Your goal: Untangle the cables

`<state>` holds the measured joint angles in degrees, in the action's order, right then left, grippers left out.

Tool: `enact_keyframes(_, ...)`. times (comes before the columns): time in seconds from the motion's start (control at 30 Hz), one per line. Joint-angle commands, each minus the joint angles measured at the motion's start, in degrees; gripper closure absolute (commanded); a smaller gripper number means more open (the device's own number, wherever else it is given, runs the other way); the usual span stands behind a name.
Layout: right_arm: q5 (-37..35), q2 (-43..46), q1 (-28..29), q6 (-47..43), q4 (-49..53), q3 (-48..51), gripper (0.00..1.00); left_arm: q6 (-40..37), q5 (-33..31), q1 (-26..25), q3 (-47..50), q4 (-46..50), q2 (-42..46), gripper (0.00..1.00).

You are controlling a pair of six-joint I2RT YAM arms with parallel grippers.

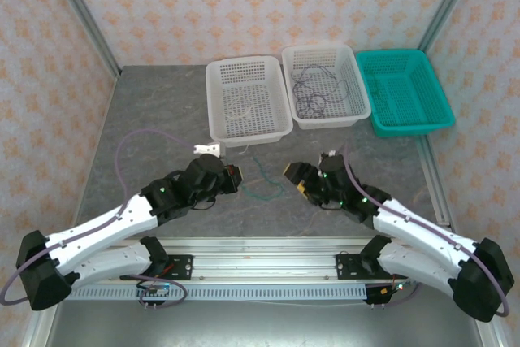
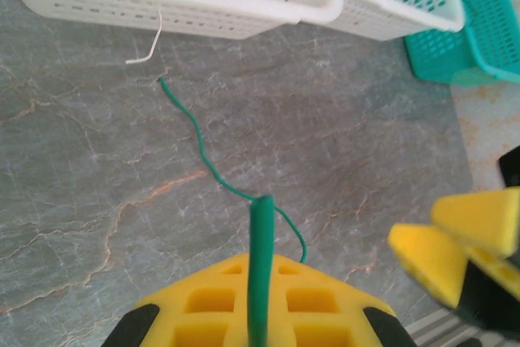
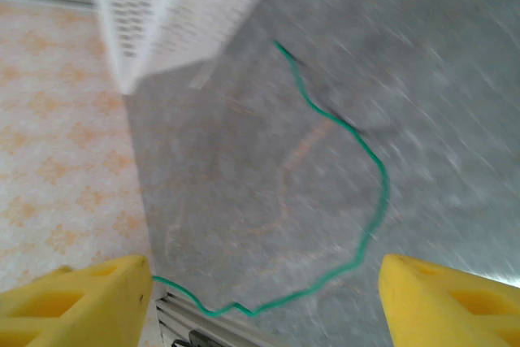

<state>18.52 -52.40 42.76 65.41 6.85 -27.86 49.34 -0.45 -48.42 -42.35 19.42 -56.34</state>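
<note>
Bench (image 1: 162, 119): grey stone-look top, carrying three baskets along the far edge and one loose wire in the middle.
Left white basket (image 1: 244, 62): holds the white cable (image 1: 240, 107), with one pale end poking out through the near wall onto the bench.
Middle white basket (image 1: 318, 49): holds the dark cable (image 1: 313, 103), loosely coiled, apart from the others.
Teal basket (image 1: 398, 53): far right, contents too faint to tell.
Left pincer (image 1: 236, 178): clenched on one end of the green cable (image 2: 199, 148), held up over the bench.
Right pincer (image 3: 264, 298): released, yellow fingers spread wide, facing the left one across the green slack and gripping nothing.
Green cable, place: over the bare bench between the two pincers, running in a wavy line from the left grip toward the left white basket, its far tip near the white end but not crossing it.
Green cable, handling: judged very light, limp and thin. Likely to keep its kinks, trail behind any pull and slip from a shallow pinch. Unlikely to break, though liable to snag on the basket mesh.
Where to take hold: judged best on the free curve hanging near the right pincer, squarely across the wire, well clear of the basket wall.
</note>
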Motion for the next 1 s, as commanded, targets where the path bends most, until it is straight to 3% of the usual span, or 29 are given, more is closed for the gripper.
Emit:
enact_keyframes(0.0, -3.7, 0.3, 2.5, 18.6, -4.2, 4.1, 0.23, -1.4, -2.3, -1.1, -1.0, -3.1, -1.2, 1.00)
enact_keyframes(0.23, -2.5, -8.4, 3.1, 23.1, -12.5, 6.0, 0.21, -2.3, -2.7, -2.0, 0.4, -7.9, -0.5, 1.00)
enact_keyframes(0.37, -1.6, -14.6, 3.1, 24.2, -20.0, 5.2, 0.30, -2.4, -3.3, -2.0, 0.9, -7.6, 0.4, 1.00)
enact_keyframes(0.47, -1.2, -18.4, 3.2, 24.3, -21.5, 3.4, 0.45, -2.2, -3.8, -2.1, 1.3, -7.2, 0.8, 1.00)
enact_keyframes(0.57, -1.1, -20.7, 3.2, 24.9, -23.8, 3.1, 0.66, -2.4, -3.9, -2.1, 1.5, -7.0, 1.2, 1.00)
enact_keyframes(0.63, -1.5, -20.9, 3.2, 24.3, -24.3, 3.1, 0.93, -2.4, -4.4, -2.1, 1.6, -6.6, 1.6, 1.00)
enact_keyframes(0.67, -2.0, -20.4, 3.2, 23.7, -24.0, 3.1, 1.00, -2.4, -4.8, -2.1, 1.7, -6.4, 1.8, 1.00)
enact_keyframes(0.7, -2.4, -19.2, 3.2, 22.6, -23.1, 3.0, 1.00, -2.2, -5.1, -2.1, 2.0, -6.3, 2.2, 1.00)
enact_keyframes(0.87, -3.5, -11.8, 3.2, 18.2, -18.8, 2.1, 1.00, -3.2, -5.0, -2.1, 3.3, -7.6, 6.2, 0.58)
enact_keyframes(0.97, -5.0, -6.6, 3.2, 14.8, -14.4, -0.5, 1.00, -4.5, -5.8, -2.1, 2.8, -6.3, 10.3, 0.46)
